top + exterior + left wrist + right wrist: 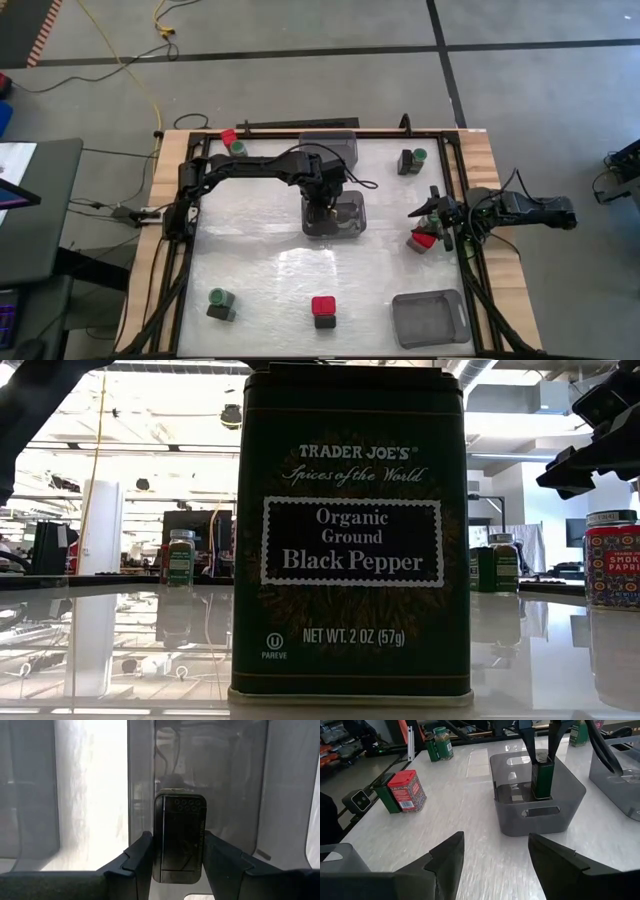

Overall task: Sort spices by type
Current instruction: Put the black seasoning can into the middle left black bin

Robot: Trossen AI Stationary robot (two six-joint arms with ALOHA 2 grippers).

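We see the left gripper clamped on an upright black tin, long axis vertical, held inside the centre bin; release lies straight below. Our right gripper, parted and empty, waits beside a red-capped jar.

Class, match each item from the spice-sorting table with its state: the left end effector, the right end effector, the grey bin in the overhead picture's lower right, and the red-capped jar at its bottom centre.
Column 1:
1. left end effector
2. right end effector
3. lower-right grey bin
4. bottom-centre red-capped jar

Column 2:
A. nothing inside its walls
B. open, holding nothing
C. standing on the table, outside any bin
D. shut on a dark tin inside the middle bin

Pairs: 1-D, 2-B, 3-A, 4-C
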